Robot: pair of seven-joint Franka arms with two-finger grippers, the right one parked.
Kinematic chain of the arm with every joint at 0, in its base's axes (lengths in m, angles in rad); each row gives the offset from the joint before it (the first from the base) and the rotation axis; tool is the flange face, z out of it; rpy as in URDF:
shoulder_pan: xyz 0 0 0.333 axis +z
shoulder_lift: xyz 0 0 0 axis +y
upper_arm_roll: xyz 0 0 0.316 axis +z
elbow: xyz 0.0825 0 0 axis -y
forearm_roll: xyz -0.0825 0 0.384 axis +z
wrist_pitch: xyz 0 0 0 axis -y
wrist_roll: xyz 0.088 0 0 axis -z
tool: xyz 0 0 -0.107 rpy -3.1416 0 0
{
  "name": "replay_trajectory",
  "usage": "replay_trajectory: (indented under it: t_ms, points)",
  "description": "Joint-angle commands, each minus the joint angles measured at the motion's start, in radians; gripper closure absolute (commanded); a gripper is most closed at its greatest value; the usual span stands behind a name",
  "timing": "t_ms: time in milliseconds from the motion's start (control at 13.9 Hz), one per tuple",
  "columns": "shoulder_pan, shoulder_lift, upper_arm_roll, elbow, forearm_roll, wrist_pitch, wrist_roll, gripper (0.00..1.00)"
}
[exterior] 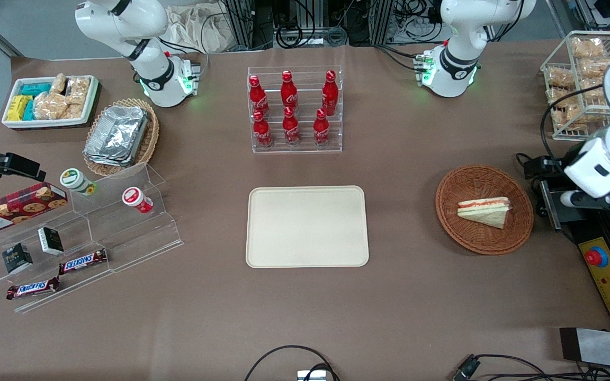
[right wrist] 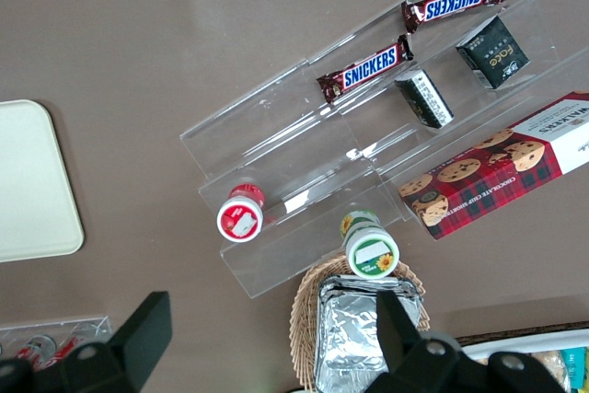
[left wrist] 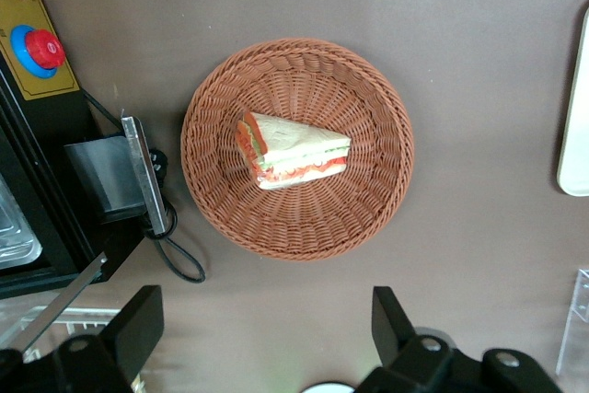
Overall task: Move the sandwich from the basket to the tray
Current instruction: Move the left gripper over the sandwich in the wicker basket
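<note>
The sandwich (exterior: pixel 482 210) (left wrist: pixel 294 151), a white-bread wedge with red and green layers, lies on its side in the round reddish-brown basket (exterior: pixel 474 174) (left wrist: pixel 221 200). The cream tray (exterior: pixel 306 226) sits flat mid-table, toward the parked arm from the basket; one edge of the tray (left wrist: pixel 575 135) shows in the left wrist view. My gripper (left wrist: pixel 265 306) hangs high over bare table just outside the basket's rim. It is open wide with nothing between its fingers. In the front view the arm's white wrist (exterior: pixel 596 169) stands beside the basket at the working arm's end.
A yellow control box with a red button (exterior: pixel 596 257) (left wrist: pixel 35 48) and a grey metal bracket (exterior: pixel 548 206) sit close beside the basket. A rack of cola bottles (exterior: pixel 295 108) stands farther from the camera than the tray. A wire rack of snacks (exterior: pixel 580 79) fills the table corner.
</note>
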State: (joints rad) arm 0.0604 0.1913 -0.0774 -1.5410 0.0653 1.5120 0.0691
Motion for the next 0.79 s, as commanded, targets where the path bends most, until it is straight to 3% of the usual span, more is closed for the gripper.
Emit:
replay_trajectory:
  t_ms: [0,289,505,722]
  points:
    - [-0.024,0.094,0.011,0.125,0.027,-0.064,-0.008,0.0]
    - [-0.023,0.149,0.011,0.161,0.027,-0.064,-0.015,0.0]
    - [-0.01,0.132,0.018,0.072,0.01,0.023,-0.353,0.0]
    - [-0.013,0.07,0.073,-0.11,-0.016,0.196,-0.564,0.0]
